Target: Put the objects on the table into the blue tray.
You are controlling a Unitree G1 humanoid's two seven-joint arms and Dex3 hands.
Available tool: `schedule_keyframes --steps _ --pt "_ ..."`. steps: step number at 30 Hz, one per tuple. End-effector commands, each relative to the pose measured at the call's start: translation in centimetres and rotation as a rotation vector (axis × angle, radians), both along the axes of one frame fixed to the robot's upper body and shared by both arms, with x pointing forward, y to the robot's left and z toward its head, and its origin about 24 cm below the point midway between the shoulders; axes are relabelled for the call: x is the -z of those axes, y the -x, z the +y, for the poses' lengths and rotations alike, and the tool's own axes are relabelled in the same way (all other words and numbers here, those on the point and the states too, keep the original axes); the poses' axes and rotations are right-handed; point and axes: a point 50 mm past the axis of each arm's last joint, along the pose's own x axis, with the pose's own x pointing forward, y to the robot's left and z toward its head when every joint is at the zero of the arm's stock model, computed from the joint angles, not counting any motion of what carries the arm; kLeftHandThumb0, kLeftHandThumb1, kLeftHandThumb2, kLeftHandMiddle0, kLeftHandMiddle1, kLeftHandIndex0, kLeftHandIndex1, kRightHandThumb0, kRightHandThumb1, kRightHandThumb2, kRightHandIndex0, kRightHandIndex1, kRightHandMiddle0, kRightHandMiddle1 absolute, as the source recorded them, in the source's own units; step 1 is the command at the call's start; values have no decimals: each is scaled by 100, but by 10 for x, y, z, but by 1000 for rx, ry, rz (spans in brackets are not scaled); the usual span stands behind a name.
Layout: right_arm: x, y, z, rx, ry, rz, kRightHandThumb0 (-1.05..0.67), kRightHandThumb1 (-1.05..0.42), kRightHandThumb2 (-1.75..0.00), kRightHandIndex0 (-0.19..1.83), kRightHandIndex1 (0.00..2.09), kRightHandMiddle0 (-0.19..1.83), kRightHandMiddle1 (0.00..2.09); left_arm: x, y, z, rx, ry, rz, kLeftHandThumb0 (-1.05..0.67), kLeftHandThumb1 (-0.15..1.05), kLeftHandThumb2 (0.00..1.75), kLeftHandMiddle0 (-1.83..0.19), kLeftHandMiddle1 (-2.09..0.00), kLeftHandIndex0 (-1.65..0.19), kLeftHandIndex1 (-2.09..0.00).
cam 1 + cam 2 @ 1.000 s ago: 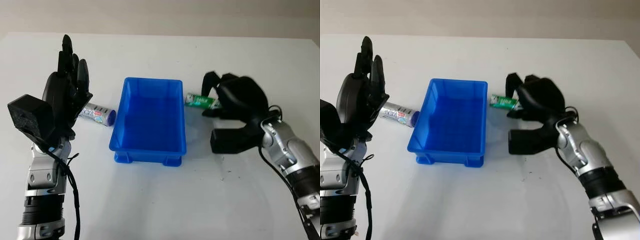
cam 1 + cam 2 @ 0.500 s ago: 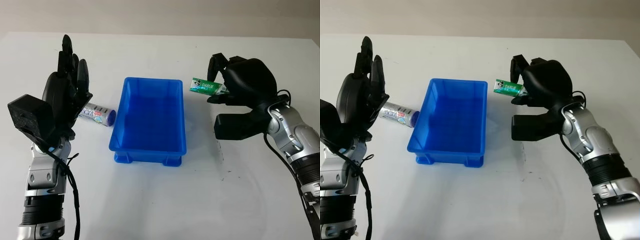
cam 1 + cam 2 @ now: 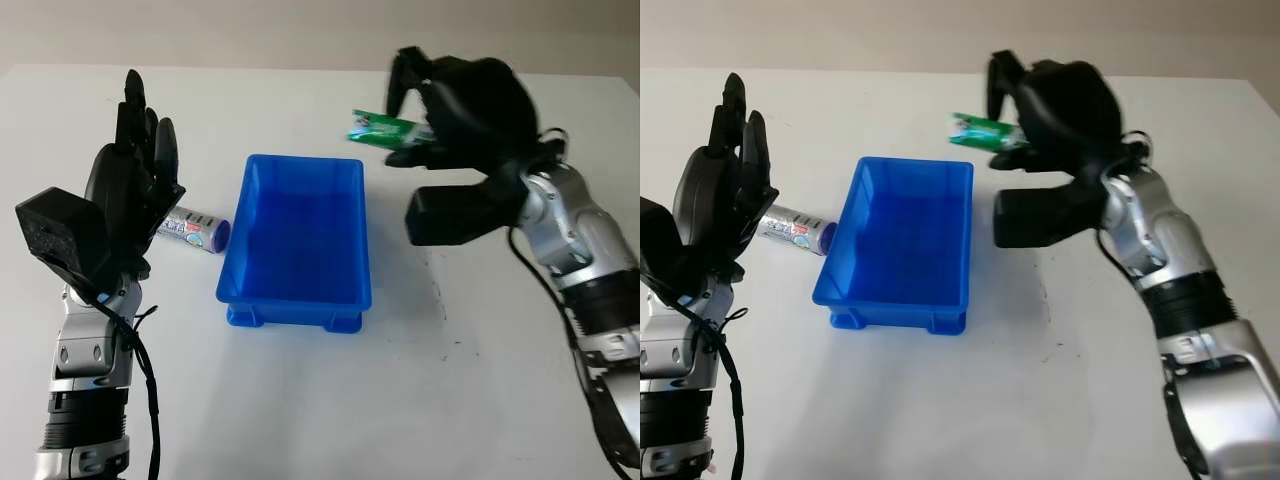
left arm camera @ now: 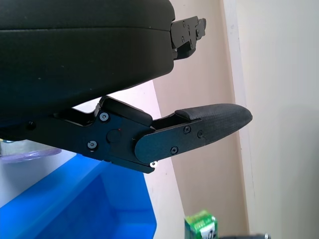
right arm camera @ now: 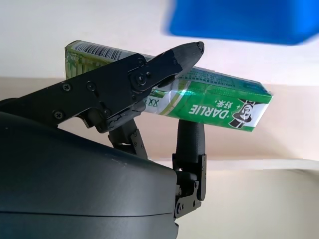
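Note:
The blue tray (image 3: pixel 296 235) sits mid-table with nothing inside. My right hand (image 3: pixel 440 110) is shut on a green toothpaste box (image 3: pixel 378 128), held in the air above the tray's far right corner; the box (image 5: pixel 214 102) is pinched between the fingers (image 5: pixel 149 74). A small silver and purple tube (image 3: pixel 195 228) lies on the table just left of the tray. My left hand (image 3: pixel 125 195) is open and raised upright at the left, in front of that tube.
The white table (image 3: pixel 320 400) runs wide around the tray. Its far edge (image 3: pixel 300 68) meets a beige wall. My right forearm (image 3: pixel 580 240) reaches in from the right side.
My right hand has lifted the green box off the table and carried it up and left, toward the tray's far right corner. The left hand has stayed put.

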Motion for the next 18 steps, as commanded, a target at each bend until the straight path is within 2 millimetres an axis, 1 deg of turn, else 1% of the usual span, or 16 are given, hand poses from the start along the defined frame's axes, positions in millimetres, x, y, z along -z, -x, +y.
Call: schedule_keyframes --steps 1,7,11,14,18 --pt "-11 4 15 -76 -13 -15 -39 -99 -7 100 209 74 209 -8 0 0 -6 -9 -29 -78 105 67 19 0 19 0" --pt "-4 8 40 -175 -9 47 -39 -101 -6 98 209 73 209 -8 1 -1 -10 -9 -36 -78 105 67 19 0 19 0" --pt "3 8 51 -228 7 76 -39 -100 -5 96 209 70 209 -8 1 0 -15 -18 -38 -79 105 68 19 0 19 0" --pt "11 8 56 -255 22 109 -40 -100 -6 95 209 68 209 -7 2 -1 -19 -22 -36 -79 105 68 19 0 19 0" --pt "20 5 56 -264 58 139 -41 -101 -6 93 209 66 209 -6 2 -1 -30 -15 -33 -79 105 68 19 0 19 0"
